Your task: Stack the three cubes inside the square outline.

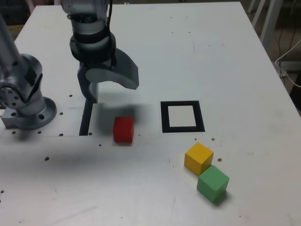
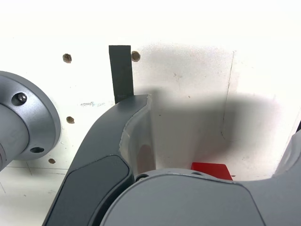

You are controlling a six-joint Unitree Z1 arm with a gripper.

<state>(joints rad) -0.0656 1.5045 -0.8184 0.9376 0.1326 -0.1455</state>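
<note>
- Cubes first: I've got the red cube (image 1: 123, 129) sitting alone on the white table (image 1: 225, 56), to the exterior view's left of the square outline (image 1: 182, 116) and apart from it.
- Yellow cube (image 1: 198, 157) and green cube (image 1: 213, 183) are nearer the camera than the outline, towards the exterior view's right; their corners look to be touching, the green one closest to the camera.
- None of the three is inside the outline; its white centre is bare, and nothing is stacked.
- My gripper (image 1: 110, 82) hangs above the table, behind the red cube in the exterior view, jaws spread wide with nothing between them.
- On the wrist view I see the gripper (image 2: 211, 141) parted, one dark finger (image 2: 113, 141) curving across, and a sliver of the red cube (image 2: 211, 169) peeking past the housing.
- A straight black tape strip (image 1: 85, 117) runs beside the arm's round base (image 1: 28, 113); the wrist view catches the strip (image 2: 121, 73) too.
</note>
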